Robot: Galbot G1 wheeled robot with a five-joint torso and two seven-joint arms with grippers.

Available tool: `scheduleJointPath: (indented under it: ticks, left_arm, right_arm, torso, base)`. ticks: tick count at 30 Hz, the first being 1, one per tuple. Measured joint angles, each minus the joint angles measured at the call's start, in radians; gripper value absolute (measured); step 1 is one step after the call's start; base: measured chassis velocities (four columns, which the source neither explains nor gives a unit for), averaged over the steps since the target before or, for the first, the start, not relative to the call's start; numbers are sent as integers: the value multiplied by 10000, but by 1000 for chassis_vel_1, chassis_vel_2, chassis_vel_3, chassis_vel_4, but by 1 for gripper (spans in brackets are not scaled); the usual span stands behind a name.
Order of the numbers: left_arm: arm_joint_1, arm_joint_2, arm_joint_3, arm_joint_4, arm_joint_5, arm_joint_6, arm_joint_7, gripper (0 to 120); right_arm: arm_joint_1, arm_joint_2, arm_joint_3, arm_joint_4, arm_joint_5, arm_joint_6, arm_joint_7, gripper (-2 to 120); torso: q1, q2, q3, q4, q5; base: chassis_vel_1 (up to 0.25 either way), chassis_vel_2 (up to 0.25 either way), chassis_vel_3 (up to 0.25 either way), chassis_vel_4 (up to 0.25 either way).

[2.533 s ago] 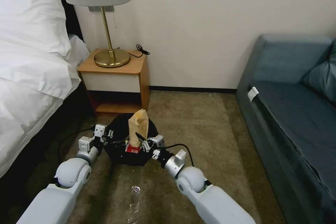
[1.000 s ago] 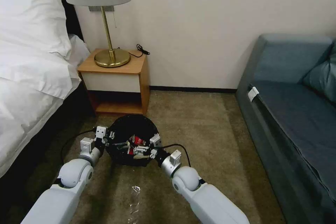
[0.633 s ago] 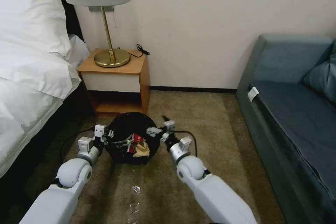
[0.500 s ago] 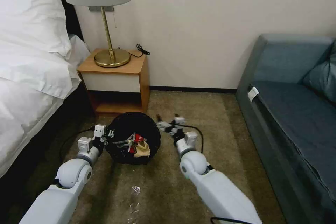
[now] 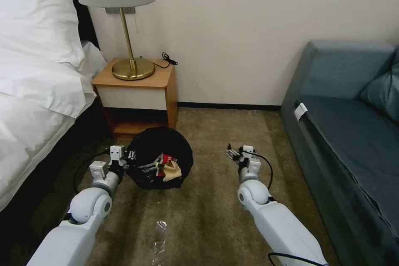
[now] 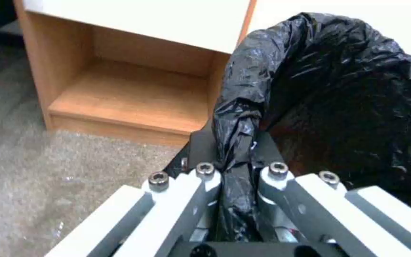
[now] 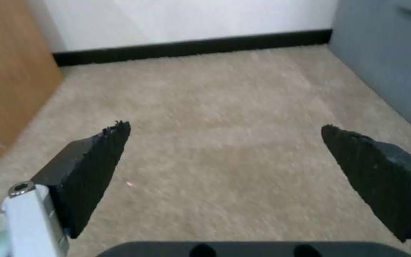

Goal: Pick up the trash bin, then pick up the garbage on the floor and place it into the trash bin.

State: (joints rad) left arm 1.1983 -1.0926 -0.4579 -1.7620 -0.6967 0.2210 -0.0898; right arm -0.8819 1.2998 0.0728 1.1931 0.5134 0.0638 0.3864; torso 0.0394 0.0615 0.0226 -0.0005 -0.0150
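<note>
Head view: left tool point(image 5: 129, 162) clamps trash bin point(image 5: 160, 162) rim; right tool point(image 5: 232, 154), wide apart, empty, sits beside it.

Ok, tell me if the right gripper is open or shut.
Open. The right gripper has its jaws spread wide over bare carpet, nothing between them.

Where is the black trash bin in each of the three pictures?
Head view: the trash bin is held up off the carpet before the nightstand, its rim pinched by the left gripper.
Left wrist view: its black bag beside the nightstand.
Right wrist view: not in it; nightstand side.
</note>
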Motion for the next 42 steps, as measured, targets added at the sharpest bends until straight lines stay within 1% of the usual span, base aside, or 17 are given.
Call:
scheduleJointPath:
  ticks: [1, 3, 4, 5, 6, 7, 8, 9, 10, 12, 13, 15, 16, 20, 22, 32, 42]
  left_arm:
    - [0, 0, 0, 0, 0, 0, 0, 4]
    - [33, -226, -94, -102, -584, 78, -578, 4]
    - [33, -226, -94, -102, -584, 78, -578, 4]
    - [33, -351, -132, -135, -820, 128, -885, 4]
    - [33, -351, -132, -135, -820, 128, -885, 4]
    - [1, -623, -218, -131, -1063, 186, -1381, 4]
    - [1, -623, -218, -131, -1063, 186, -1381, 4]
    - [-37, -812, -277, -73, -1220, 188, -1620, 4]
    - [-37, -812, -277, -73, -1220, 188, -1620, 4]
    - [-123, -1206, -410, 119, -1520, 130, -1940, 4]
    - [-123, -1206, -410, 119, -1520, 130, -1940, 4]
    - [-180, -1554, -546, 389, -1530, 23, -2128, 4]
    - [-186, -1660, -593, 520, -1511, -27, -2151, 4]
    - [-191, -1795, -684, 716, -1519, -98, -2162, 4]
    - [-198, -1921, -831, 988, -1550, -167, -2194, 4]
    - [-262, -2069, -1005, 1454, -1295, -276, -2103, 4]
    - [-253, -2264, -1033, 1836, -1272, -338, -2056, 4]
  right_arm:
    - [0, 0, 0, 0, 0, 0, 0, 100]
    - [-105, 14, 209, -64, -19, 58, -157, 100]
    - [-105, 14, 209, -64, -19, 58, -157, 100]
    - [-147, 16, 281, -61, -24, 75, -204, 100]
    - [-147, 16, 281, -61, -24, 75, -204, 100]
    - [-237, 16, 371, -20, -33, 131, -255, 100]
    - [-237, 16, 371, -20, -33, 131, -255, 100]
    - [-328, 15, 414, 31, -68, 188, -315, 100]
    - [-328, 15, 414, 31, -68, 188, -315, 100]
    - [-483, 6, 470, 94, -161, 297, -445, 100]
    - [-483, 6, 470, 94, -161, 297, -445, 100]
    - [-572, 13, 511, 125, -216, 411, -576, 100]
    - [-605, 19, 517, 126, -236, 480, -656, 100]
    - [-655, 31, 531, 125, -294, 623, -853, 100]
    - [-728, 64, 572, 56, -445, 825, -1027, 100]
    - [-969, -8, 597, -61, -590, 1129, -1314, 100]
    - [-1249, -97, 686, -52, -516, 1323, -1599, 100]
  torso:
    - [0, 0, 0, 0, 0]
    - [1, 1, 0, 3, -1]
    - [1, 1, 0, 3, -1]
    - [0, 0, -1, 4, -1]
    - [0, 0, -1, 4, -1]
    - [0, 0, 0, 3, -2]
    - [0, 0, 0, 3, -2]
    - [0, 0, -1, 3, -2]
    - [0, 0, -1, 3, -2]
    - [0, 0, -1, 2, -1]
    - [0, 0, -1, 2, -1]
    - [0, 0, -1, 0, -3]
    - [0, 0, 0, 0, -2]
    - [0, 0, -1, 3, -3]
    - [0, 0, 0, 3, -2]
    - [0, 0, 0, 2, -2]
    - [0, 0, -1, 2, -3]
  base:
    - [0, 0, 0, 0]
    - [0, 0, 0, 0]
    - [0, 0, 0, 0]
    - [0, 0, 0, 0]
    - [0, 0, 0, 0]
    - [0, 0, 0, 0]
    - [0, 0, 0, 0]
    - [0, 0, 0, 0]
    - [0, 0, 0, 0]
    - [0, 0, 0, 0]
    - [0, 0, 0, 0]
    - [0, 0, 0, 0]
    - [0, 0, 0, 0]
    - [0, 0, 0, 0]
    - [0, 0, 0, 0]
    - [0, 0, 0, 0]
    - [0, 0, 0, 0]
